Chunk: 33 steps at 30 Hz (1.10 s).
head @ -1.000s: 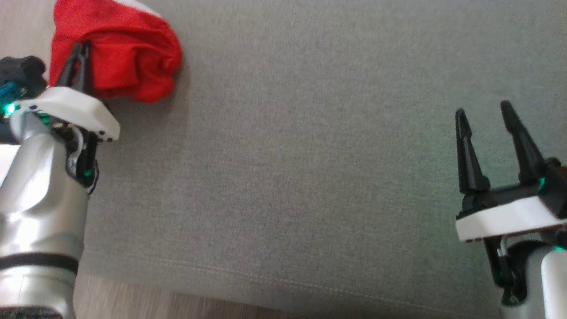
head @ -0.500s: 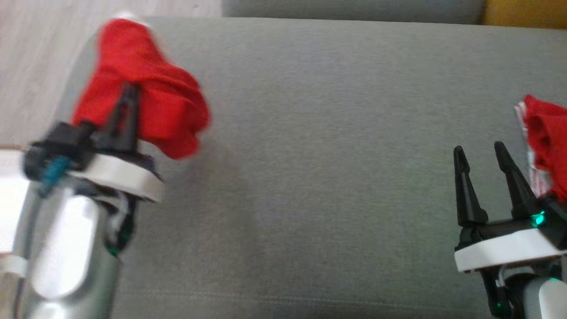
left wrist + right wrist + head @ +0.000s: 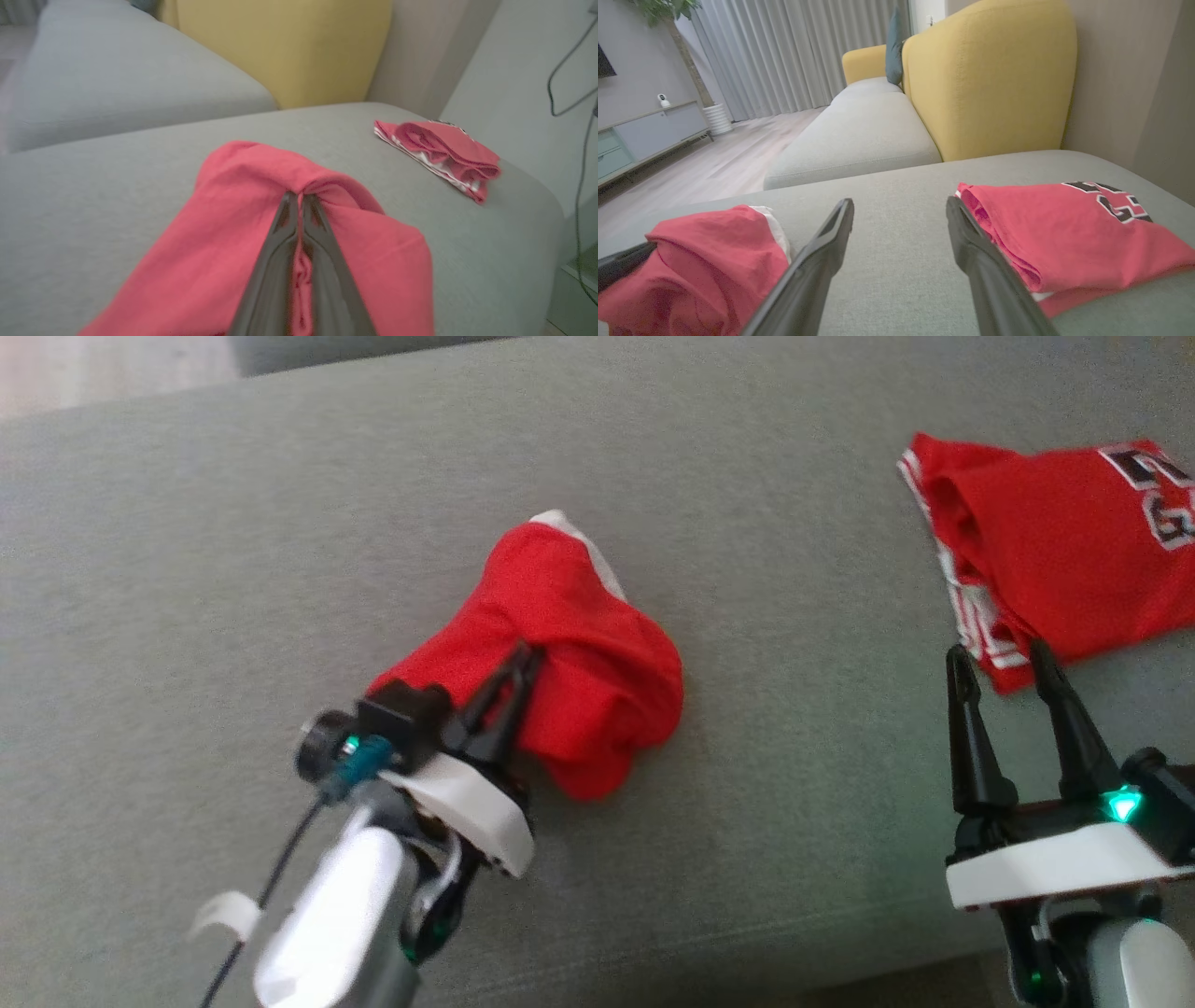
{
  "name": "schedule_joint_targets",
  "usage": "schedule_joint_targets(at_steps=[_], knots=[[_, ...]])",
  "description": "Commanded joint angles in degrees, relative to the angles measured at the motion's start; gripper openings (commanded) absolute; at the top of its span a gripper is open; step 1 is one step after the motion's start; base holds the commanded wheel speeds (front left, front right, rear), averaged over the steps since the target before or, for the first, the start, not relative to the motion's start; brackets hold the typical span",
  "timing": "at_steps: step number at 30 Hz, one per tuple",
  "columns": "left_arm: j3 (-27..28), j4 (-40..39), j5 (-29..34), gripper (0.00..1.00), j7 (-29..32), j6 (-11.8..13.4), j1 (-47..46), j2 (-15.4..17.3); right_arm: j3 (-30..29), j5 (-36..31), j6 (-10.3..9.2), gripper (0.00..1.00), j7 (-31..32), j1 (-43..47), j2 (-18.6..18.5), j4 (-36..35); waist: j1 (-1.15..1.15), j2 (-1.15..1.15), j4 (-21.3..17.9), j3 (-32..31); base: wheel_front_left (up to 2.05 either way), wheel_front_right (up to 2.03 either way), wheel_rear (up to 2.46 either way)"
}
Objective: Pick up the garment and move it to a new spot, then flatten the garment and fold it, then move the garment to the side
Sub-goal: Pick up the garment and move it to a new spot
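In the head view our left gripper pinches the bunched garment over the middle of the sofa seat, with our right gripper spread by a folded shirt near the right edge; the left wrist view shows jaws clamped on a fold and the right wrist view jaws apart, so we judge the move is in hand, with setting down and flattening next.

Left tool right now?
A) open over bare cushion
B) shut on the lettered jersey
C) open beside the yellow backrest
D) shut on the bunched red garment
D: the left tool has its fingers pinched together on a fold of the bunched red garment; the lettered jersey lies apart, by the open right tool.
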Motion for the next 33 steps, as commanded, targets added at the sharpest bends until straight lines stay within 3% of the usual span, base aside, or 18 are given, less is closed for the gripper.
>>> schedule_joint_targets(at_steps=[1,7,8,9,10,19,29,33], knots=[[1.1,-1.2,-0.2,0.00,-0.3,-0.4,-1.7,0.1,1.4,0.4,0.22,1.00,-0.6,-1.9,-0.3,-1.8,0.01,0.00,-2.4,2.0,0.00,0.00,0.00],[-2.7,4.0,-1.3,0.00,1.5,-1.3,-0.8,-0.5,2.1,0.3,0.22,1.00,-1.4,-2.3,-0.3,-0.1,0.01,0.00,-3.4,2.6,0.00,0.00,0.00],[-3.1,4.2,-1.4,0.09,1.4,-1.4,-0.6,-0.4,2.1,0.2,0.22,1.00,-1.4,-2.3,-0.3,0.1,0.01,0.00,-3.2,2.4,0.00,0.00,0.00],[-3.4,4.2,-1.3,0.88,1.1,-1.4,-0.4,-0.4,2.2,0.1,0.22,1.00,-1.5,-2.3,-0.3,0.4,0.01,0.00,-2.8,2.2,0.00,0.00,0.00],[-3.7,4.1,-1.2,1.00,0.8,-1.4,-0.2,-0.2,2.3,0.1,0.22,1.00,-1.5,-2.3,-0.3,0.6,0.01,0.00,-2.5,1.9,0.00,0.00,0.00],[-1.5,-3.7,-1.0,1.00,-5.2,1.4,2.8,1.0,2.1,-0.9,0.22,1.00,-0.2,-1.6,-0.3,1.2,0.01,0.00,3.0,-2.8,0.00,0.00,0.00],[8.8,-9.0,-1.2,1.00,-7.1,8.9,6.6,5.3,1.5,-2.5,0.22,1.00,2.8,0.5,-0.3,0.3,0.01,0.00,8.6,-7.0,0.00,0.00,0.00],[11.3,-9.1,-0.9,1.00,-7.2,10.3,8.2,7.2,1.3,-2.9,0.22,1.00,3.5,1.2,-0.3,0.2,0.01,0.00,9.6,-7.9,0.00,0.00,0.00]])
